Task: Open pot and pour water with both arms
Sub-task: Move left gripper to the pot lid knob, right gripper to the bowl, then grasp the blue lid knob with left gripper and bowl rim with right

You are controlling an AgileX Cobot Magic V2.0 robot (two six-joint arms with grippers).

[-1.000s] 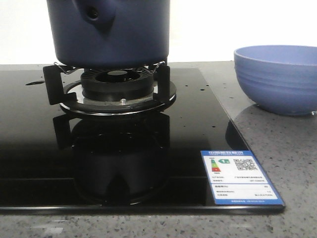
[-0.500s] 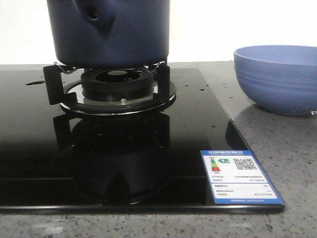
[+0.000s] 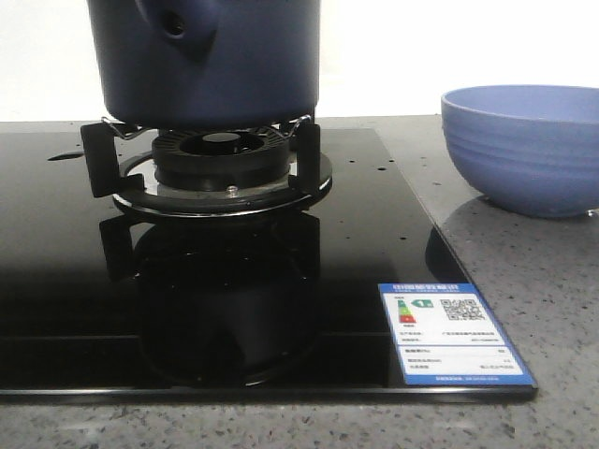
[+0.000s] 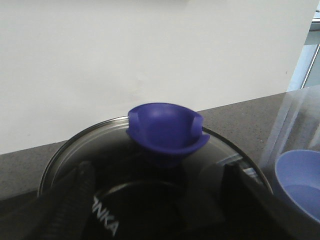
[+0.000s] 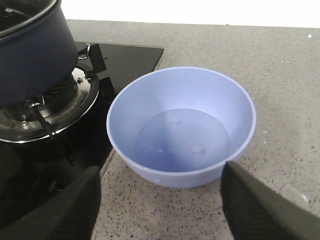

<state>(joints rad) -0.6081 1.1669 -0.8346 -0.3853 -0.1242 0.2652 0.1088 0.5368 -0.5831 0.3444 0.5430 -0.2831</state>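
The dark navy pot (image 3: 211, 61) stands on the burner stand (image 3: 220, 168) of a black glass hob, its side stub (image 3: 175, 23) facing the front. In the left wrist view its glass lid (image 4: 90, 145) with a steel rim and a blue knob (image 4: 165, 130) is on the pot. My left gripper (image 4: 155, 172) is open just above the lid, one finger on each side of the knob and not touching it. My right gripper (image 5: 160, 172) is open at the near side of the periwinkle bowl (image 5: 182, 125), which holds a little water. The pot (image 5: 32, 50) also shows there.
The bowl (image 3: 524, 150) sits on the grey speckled counter (image 3: 552, 309) to the right of the hob (image 3: 356, 234). An energy label (image 3: 454, 332) is stuck on the hob's front right corner. A white wall is behind.
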